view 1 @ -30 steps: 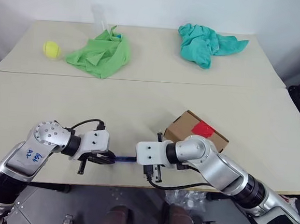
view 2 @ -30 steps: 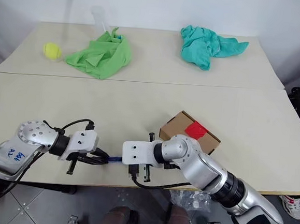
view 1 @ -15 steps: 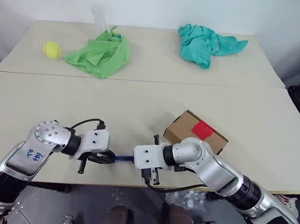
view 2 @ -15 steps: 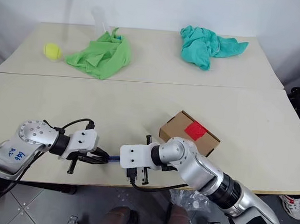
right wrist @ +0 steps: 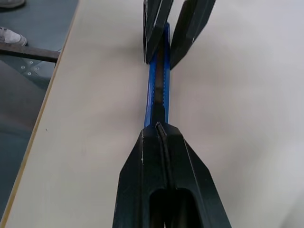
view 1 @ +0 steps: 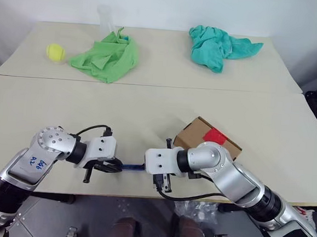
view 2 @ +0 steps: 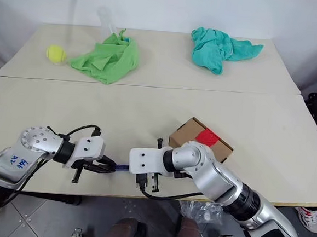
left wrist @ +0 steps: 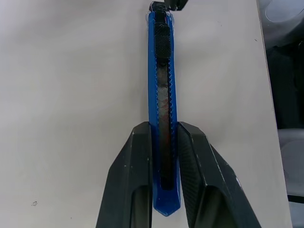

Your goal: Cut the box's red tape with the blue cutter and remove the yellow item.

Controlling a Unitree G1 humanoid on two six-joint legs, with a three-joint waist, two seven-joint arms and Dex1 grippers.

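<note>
Farthest to the left, well beyond the left gripper [view 1: 112, 167], a tennis ball [view 1: 55, 52] sits on the far table [view 1: 151, 68], and a crumpled green cloth [view 1: 105, 58] lies just beside it, with a clear plastic thing [view 1: 105, 19] standing behind the cloth. Nearer, at the front edge of the near table [view 1: 92, 119], the left gripper is clamped on the blue cutter [left wrist: 163, 114]: in the left wrist view its two black fingers [left wrist: 130, 180] press against both sides of the blue body near its rear end, and the dark ribbed slider lies farther along the cutter, away from those fingers. The cutter runs level across the gap from the left gripper to the right gripper [right wrist: 159, 129], above the pale table top.

The right gripper faces the left one, with its fingers pressed flat together. Its tips meet the other end of the cutter, and whether they pinch anything there cannot be told.

Just behind the right gripper's wrist, and a little to its right, the box [view 1: 198, 134] rests on the near table with its flaps down and the red tape [view 1: 215, 136] on its top face. Far beyond the right gripper, a teal cloth [view 1: 216, 45] lies bunched on the far table.
</note>
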